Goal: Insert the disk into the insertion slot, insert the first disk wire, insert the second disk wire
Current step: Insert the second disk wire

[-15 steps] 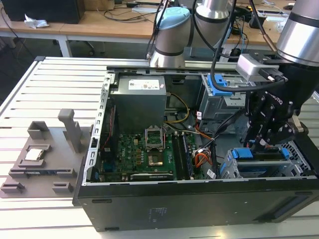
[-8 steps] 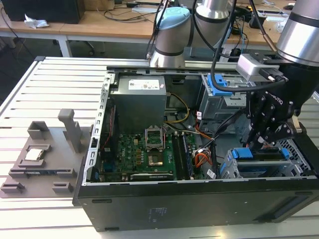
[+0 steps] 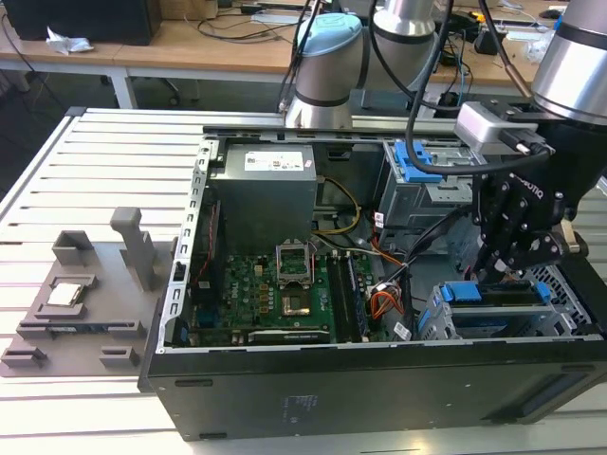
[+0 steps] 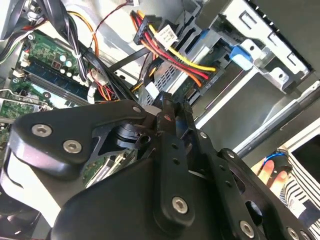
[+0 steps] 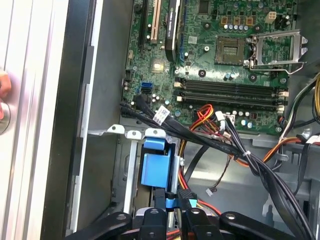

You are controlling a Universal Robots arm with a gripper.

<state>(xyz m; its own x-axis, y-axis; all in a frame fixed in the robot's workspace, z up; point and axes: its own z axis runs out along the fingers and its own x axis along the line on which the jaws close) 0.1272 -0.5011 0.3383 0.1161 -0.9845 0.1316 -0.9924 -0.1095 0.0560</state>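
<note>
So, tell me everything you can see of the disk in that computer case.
The disk shows mainly as its bright blue plastic carrier frame. It stands on its edge inside the low grey metal insertion slot, at the corner of the computer case on the exterior view's right. The cage hides most of its silver body. The pincer hangs just above it; whether they touch is unclear.

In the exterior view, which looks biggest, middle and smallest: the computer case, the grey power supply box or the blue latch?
Largest: the computer case.
Next: the grey power supply box.
Smallest: the blue latch.
The differences are plain.
</note>
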